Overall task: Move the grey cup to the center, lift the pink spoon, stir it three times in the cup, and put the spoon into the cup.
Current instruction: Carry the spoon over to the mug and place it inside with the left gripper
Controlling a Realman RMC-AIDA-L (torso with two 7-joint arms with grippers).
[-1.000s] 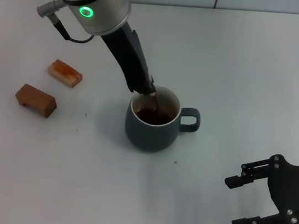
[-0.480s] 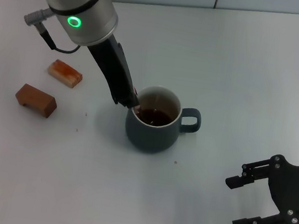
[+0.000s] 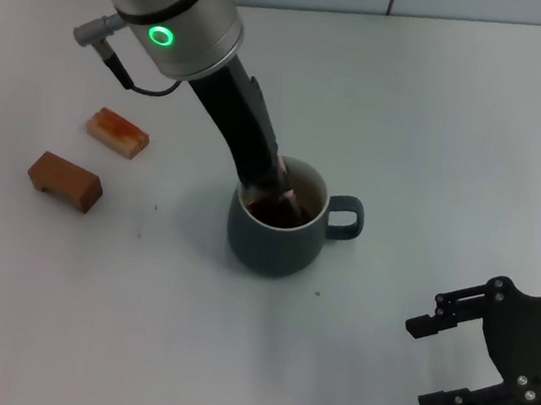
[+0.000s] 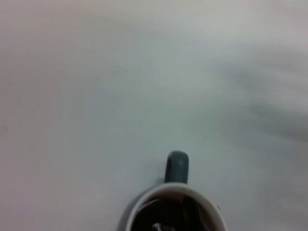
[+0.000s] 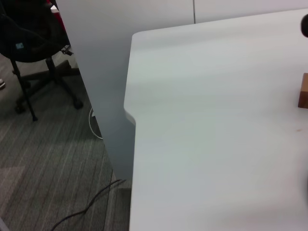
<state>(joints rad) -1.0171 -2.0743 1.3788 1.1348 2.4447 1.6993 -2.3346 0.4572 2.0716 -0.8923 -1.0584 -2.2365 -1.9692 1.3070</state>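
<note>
The grey cup [image 3: 279, 226] sits mid-desk [image 3: 442, 126], with dark drink inside. The left claw [image 3: 275, 185] dips into it, its grip and the pink spoon [image 3: 289, 201] hard to make out. The right claw [image 3: 437, 365] waits open and empty, near the desk's front right.

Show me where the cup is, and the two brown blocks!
grey cup [image 3: 270, 243], head view, on its dark outer wall.
orange-brown block [image 3: 118, 133], head view, on its top face.
darker brown block [image 3: 65, 181], head view, on its top face.
</note>
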